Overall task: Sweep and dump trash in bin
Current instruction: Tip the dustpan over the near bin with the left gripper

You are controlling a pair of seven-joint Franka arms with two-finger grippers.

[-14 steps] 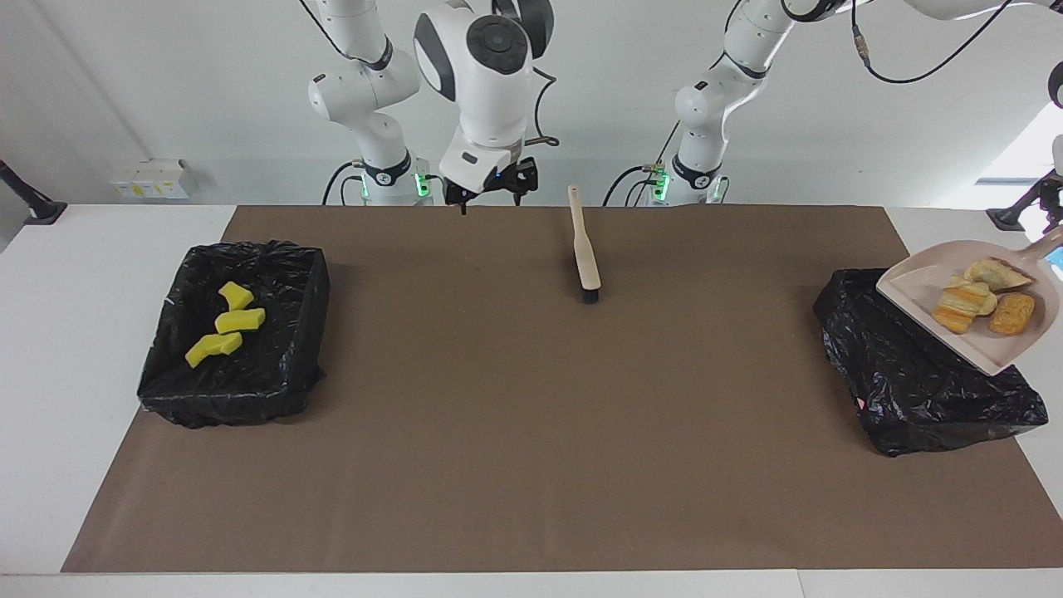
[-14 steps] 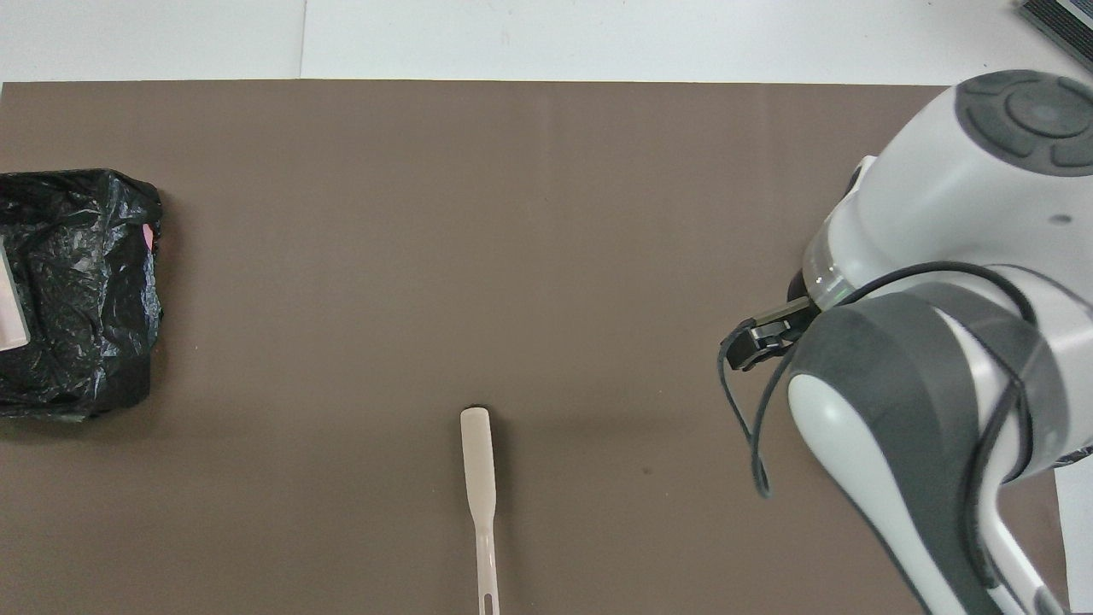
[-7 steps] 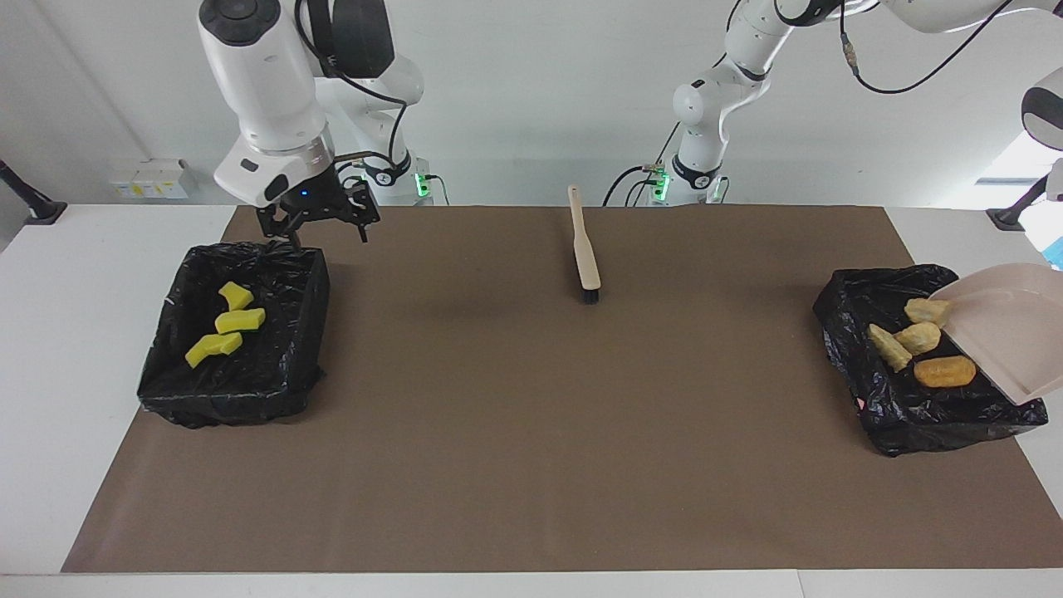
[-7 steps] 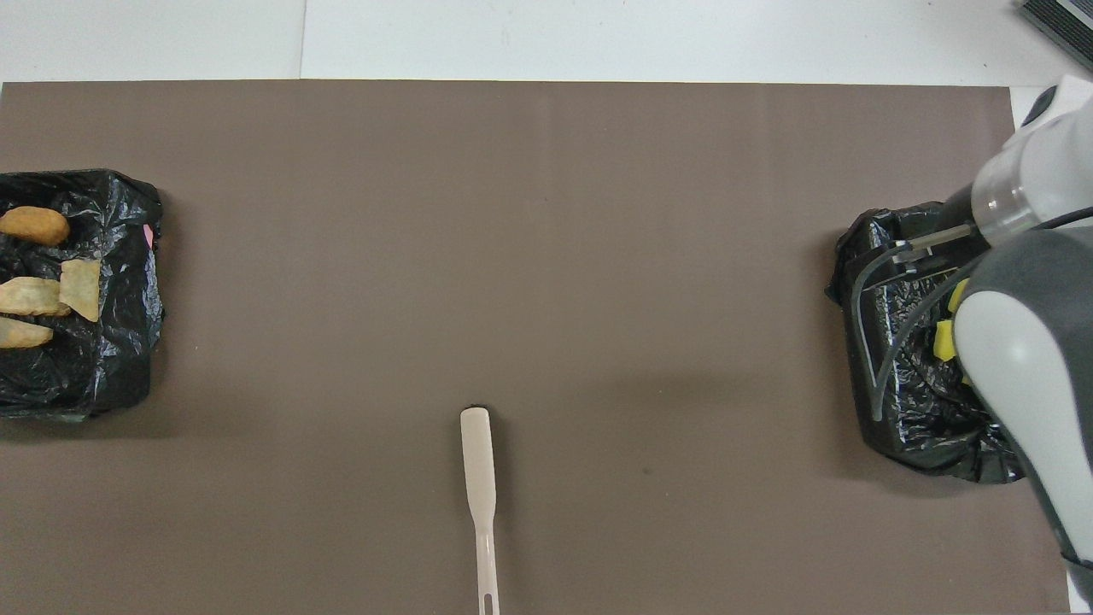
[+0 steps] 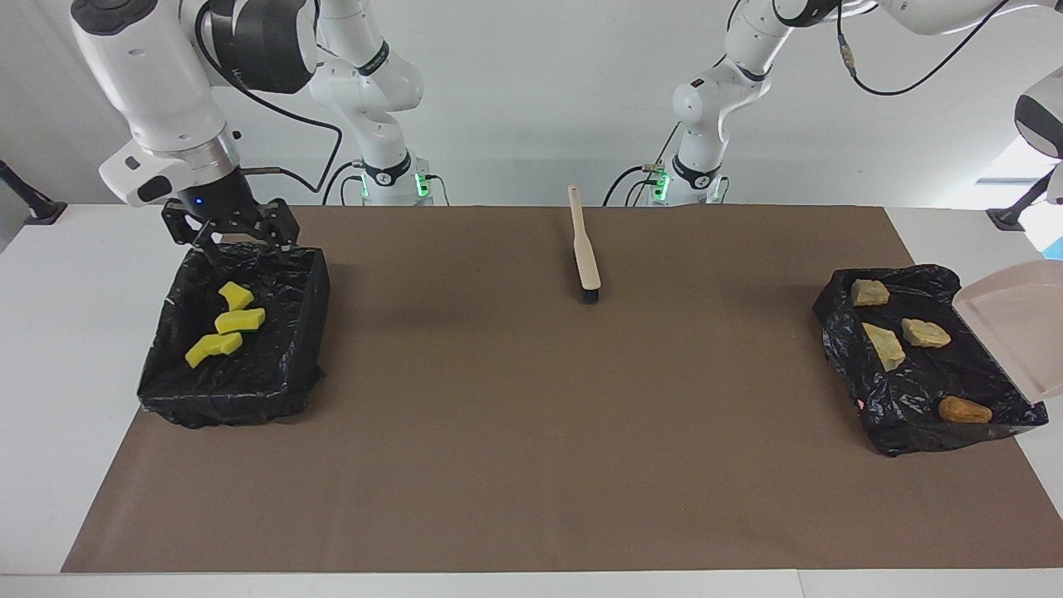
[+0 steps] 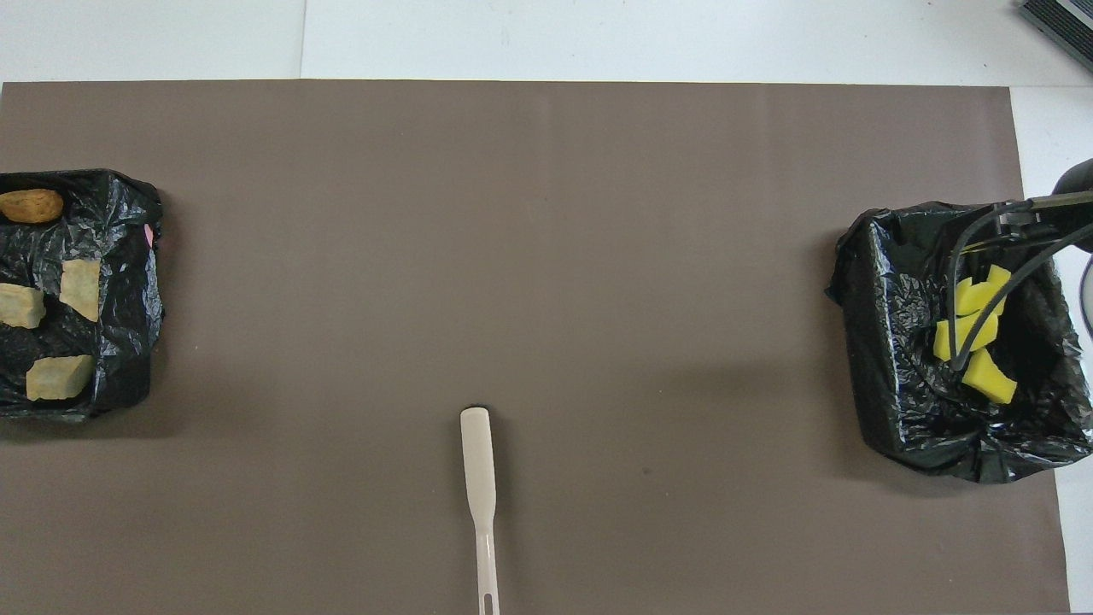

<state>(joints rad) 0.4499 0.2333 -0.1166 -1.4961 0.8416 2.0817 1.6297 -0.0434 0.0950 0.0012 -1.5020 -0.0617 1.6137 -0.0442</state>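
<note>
- The trash was already in the two black-lined bins: three yellow sponge pieces (image 5: 226, 321) lay in the bin at the right arm's end of the desk (image 5: 274, 365), and three tan chunks (image 5: 884, 345) with one orange-brown lump (image 5: 964, 409) lay in the bin at the left arm's end (image 5: 905, 415).
- The dustpan (image 5: 1009, 324) hung tilted over the outer edge of that second bin, and it looked empty.
- The left end effector was outside both views. It was closed, and I judged that it held the dustpan handle, though the grip itself was not visible.
- The right end effector (image 5: 230, 237) hung over the edge of the sponge bin that is farther from the robots, with its fingers wide open and holding nothing.
- The brush (image 5: 585, 251) lay on the brown mat (image 5: 531, 465) near the robots, in the middle of the desk, and nothing touched it.
- The step in hand seemed to be the end of dumping. To do it well, the dustpan should stay steeply tilted over the bin until nothing remains inside, then be lifted away without catching the plastic liner.
</note>
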